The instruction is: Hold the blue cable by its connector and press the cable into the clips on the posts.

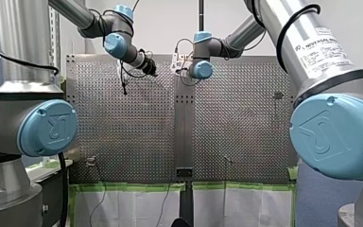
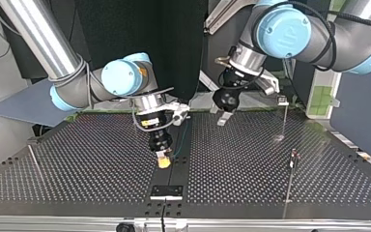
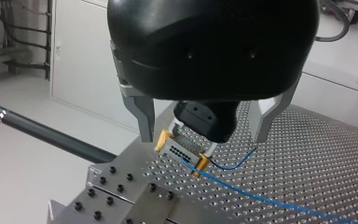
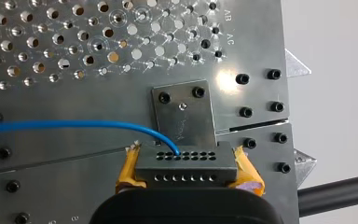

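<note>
Blue cable [image 4: 74, 125] held by its connector [image 4: 186, 161] in the right gripper [image 4: 186, 175], low over the table [image 4: 51, 46].
Yellow pads [image 4: 246, 171] of the right gripper are closed on the two ends of the dark connector, which sits between them just over a small screwed plate [image 4: 182, 116]. The cable leaves the connector's face and runs off across the perforated table. The left gripper [image 3: 203, 140] hangs higher and apart, its metal fingers [image 3: 142, 119] spread wide, gripping nothing.
</note>
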Robot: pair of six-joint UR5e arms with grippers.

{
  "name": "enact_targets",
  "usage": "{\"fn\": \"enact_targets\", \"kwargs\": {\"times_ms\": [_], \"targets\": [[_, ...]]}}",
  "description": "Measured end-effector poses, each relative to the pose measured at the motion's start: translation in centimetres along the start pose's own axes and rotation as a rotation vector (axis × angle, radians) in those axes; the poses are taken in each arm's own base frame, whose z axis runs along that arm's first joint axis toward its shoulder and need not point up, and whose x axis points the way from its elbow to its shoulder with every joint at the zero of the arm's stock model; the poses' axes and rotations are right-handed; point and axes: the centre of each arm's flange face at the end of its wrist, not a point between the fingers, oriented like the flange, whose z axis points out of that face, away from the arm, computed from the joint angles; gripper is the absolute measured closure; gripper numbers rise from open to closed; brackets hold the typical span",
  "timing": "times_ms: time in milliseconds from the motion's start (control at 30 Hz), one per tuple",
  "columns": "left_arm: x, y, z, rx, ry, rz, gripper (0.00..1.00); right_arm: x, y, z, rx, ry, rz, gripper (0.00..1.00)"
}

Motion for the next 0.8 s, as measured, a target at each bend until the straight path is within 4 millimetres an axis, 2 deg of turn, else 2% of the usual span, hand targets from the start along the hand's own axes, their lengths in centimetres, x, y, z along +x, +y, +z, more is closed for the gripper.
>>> {"fn": "enact_targets", "kwargs": {"times_ms": [167, 500, 800], "targets": [[-0.1, 0.3, 1.4, -0.005, 0.042, -0.04, 0.0, 0.0, 0.0, 0.0, -0.001, -0.002, 0.0, 1.0], [-2.2, 0.6, 2.7, 0.02, 0.033, -0.104, 0.0, 0.0, -0.1, -0.1, 0.001, -0.005, 0.0, 1.0], [-0.3, 2.1, 4.5, 0.0, 0.087, -0.122, 0.0, 0.0, -0.2, -0.1, 0.001, -0.009, 0.0, 1.0]]}}
